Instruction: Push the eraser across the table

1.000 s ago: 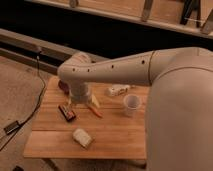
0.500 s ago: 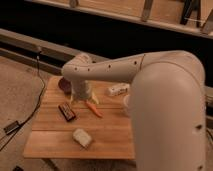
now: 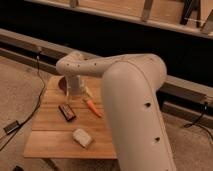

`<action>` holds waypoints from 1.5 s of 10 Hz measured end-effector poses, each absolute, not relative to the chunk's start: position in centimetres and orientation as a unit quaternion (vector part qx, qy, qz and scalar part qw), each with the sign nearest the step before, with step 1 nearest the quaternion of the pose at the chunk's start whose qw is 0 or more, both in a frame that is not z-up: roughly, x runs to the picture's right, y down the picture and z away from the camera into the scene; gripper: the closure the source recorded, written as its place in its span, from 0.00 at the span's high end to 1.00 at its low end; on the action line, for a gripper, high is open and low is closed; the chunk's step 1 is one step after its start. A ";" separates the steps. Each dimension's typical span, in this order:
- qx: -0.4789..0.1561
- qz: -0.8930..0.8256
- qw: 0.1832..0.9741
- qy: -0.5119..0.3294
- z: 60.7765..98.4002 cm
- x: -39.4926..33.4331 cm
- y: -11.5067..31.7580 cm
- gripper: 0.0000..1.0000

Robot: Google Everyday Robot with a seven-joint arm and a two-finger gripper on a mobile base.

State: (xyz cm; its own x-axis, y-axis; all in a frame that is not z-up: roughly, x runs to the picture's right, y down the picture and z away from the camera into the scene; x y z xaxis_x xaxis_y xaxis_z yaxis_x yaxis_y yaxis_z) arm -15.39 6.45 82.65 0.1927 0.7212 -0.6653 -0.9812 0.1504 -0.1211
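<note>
Gripper (image 3: pixel 75 95) low over table (image 3: pixel 50 136), near eraser (image 3: pixel 66 111) — wide open — carrot (image 3: pixel 93 107) beside

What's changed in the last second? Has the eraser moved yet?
Only the arm moved: its bulk swung further across the view, covering more of the table. The gripper stays just beyond the eraser, contact not visible. Eraser, carrot and pale block have not shifted.

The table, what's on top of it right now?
On the table: the dark eraser, an orange carrot and a pale block. The gripper hangs just behind the eraser. The arm covers the table's right side in this view, so anything there is hidden.
</note>
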 end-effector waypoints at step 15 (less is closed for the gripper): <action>-0.236 0.562 0.735 0.297 93.2 -23.8 4.3 0.80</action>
